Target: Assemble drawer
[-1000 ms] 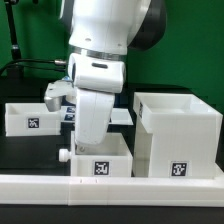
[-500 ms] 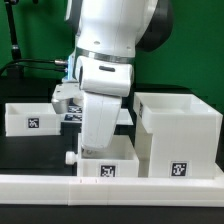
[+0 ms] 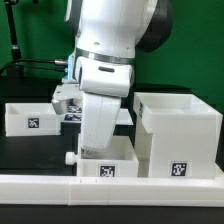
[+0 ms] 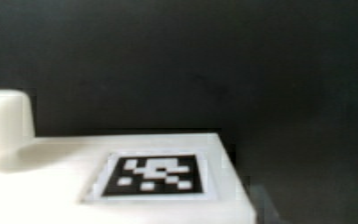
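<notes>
The drawer lies in three parts. The large boxy housing (image 3: 178, 135) stands at the exterior view's right. One tray (image 3: 30, 118) sits at the left. A second tray (image 3: 125, 165) with a round knob (image 3: 70, 157) stands at the front middle, close beside the housing. My gripper (image 3: 98, 146) reaches down into this tray, and its fingers are hidden by the tray wall. The wrist view shows the tray's tagged white face (image 4: 155, 172) and the knob (image 4: 5, 125) very close, with no fingers in sight.
A long low white rail (image 3: 110, 190) runs along the front edge. The marker board (image 3: 70, 115) lies on the black table (image 4: 211, 70) behind my arm. A green wall stands at the back.
My arm and the middle tray shifted a little toward the exterior view's right, nearer the housing.
</notes>
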Controlling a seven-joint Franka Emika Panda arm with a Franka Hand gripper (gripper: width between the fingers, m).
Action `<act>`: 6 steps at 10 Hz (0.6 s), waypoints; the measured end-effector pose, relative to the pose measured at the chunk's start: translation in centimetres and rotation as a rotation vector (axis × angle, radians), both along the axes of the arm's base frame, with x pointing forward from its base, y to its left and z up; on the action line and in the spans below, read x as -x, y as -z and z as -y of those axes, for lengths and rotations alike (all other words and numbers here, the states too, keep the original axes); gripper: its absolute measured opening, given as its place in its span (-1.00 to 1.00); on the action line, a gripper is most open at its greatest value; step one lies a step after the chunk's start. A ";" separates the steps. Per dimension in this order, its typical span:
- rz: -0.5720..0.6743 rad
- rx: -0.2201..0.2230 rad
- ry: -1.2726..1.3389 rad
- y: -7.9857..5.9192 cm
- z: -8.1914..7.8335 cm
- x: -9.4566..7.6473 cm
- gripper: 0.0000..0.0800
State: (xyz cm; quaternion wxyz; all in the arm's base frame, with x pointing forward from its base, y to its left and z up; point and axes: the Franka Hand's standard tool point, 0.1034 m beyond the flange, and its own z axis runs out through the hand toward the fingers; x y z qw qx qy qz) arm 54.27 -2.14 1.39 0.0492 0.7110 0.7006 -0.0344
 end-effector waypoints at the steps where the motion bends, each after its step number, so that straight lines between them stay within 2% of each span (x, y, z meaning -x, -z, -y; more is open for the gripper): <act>1: 0.002 -0.002 0.005 0.0 -0.4 -0.1 -0.89; 6: -0.005 -0.005 0.002 0.2 -1.1 0.1 -0.89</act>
